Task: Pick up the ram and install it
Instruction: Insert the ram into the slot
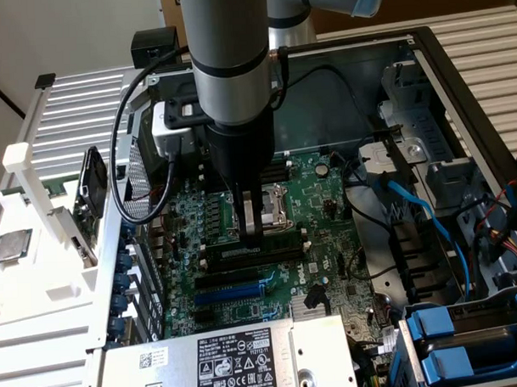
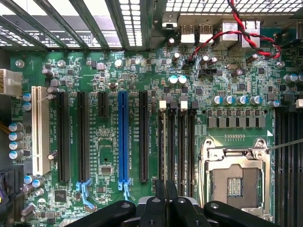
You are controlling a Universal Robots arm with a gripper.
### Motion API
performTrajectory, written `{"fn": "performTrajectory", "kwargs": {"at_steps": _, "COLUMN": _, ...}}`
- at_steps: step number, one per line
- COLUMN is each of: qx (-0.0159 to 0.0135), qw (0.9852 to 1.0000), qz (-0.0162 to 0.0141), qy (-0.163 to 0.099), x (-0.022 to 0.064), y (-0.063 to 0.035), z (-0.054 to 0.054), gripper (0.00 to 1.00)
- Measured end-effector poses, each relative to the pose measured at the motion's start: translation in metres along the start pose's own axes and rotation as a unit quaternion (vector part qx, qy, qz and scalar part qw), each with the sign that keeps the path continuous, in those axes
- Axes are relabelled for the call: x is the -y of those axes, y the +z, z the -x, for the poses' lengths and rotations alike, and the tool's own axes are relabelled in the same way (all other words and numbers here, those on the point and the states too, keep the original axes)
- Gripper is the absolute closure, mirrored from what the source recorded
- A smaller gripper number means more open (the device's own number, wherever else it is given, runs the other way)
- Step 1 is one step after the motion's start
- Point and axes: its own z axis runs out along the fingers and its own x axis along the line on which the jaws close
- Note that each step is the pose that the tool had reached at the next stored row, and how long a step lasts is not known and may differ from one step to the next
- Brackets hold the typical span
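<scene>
In the exterior view my gripper (image 1: 250, 234) reaches straight down into the open computer case, over the motherboard (image 1: 320, 242). The ram (image 1: 281, 240) is a long narrow green stick lying along the memory slots beside the processor socket (image 1: 274, 206), and the gripper is shut on its middle. It looks level and right at a slot; whether it is seated I cannot tell. In the wrist view the gripper (image 2: 165, 201) has its black fingers (image 2: 154, 208) pressed close together, with a thin dark edge between them in line with the black memory slots (image 2: 182, 142).
The open processor socket (image 2: 236, 179) lies next to the memory slots. Black and blue expansion slots (image 2: 123, 137) run beside them. A labelled power supply (image 1: 230, 364), blue cables (image 1: 421, 213) and blue drive caddies (image 1: 451, 348) crowd the case. A processor chip (image 1: 10, 246) rests on the white rack outside.
</scene>
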Motion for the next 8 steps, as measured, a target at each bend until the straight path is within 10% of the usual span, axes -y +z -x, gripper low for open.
{"fn": "performTrajectory", "kwargs": {"at_steps": 8, "qx": 0.0006, "qw": 1.0, "qz": -0.0002, "qy": 0.0, "x": 0.0, "y": 0.0019, "z": 0.0, "gripper": 0.88}}
